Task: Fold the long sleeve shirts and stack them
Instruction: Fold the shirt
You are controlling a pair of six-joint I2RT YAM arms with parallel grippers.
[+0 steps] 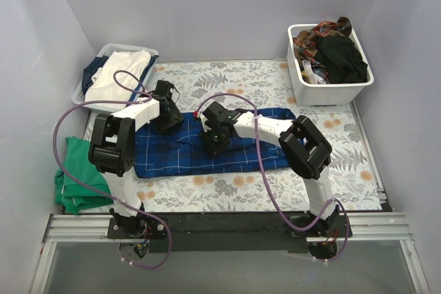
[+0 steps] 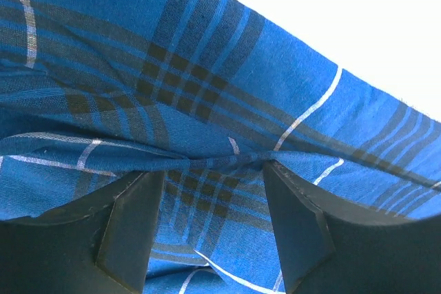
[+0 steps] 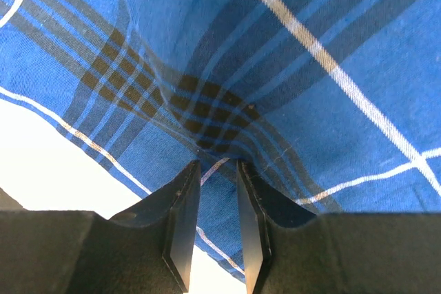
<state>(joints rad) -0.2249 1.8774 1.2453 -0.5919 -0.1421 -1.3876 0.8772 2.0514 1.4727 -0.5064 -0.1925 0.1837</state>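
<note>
The shirt (image 1: 234, 155), dark blue plaid with thin white lines, lies spread flat on the table cloth (image 1: 227, 77). The right gripper (image 3: 218, 164) pinches a puckered fold. The left gripper (image 2: 213, 173) straddles a ridge of the shirt, fingers apart.

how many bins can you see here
2. The left bin sits at the far left corner with folded clothes; the right bin sits at the far right corner, heaped with loose clothes.

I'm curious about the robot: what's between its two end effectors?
The blue plaid shirt stretches between the left end effector and the right end effector; the top view shows it.
</note>
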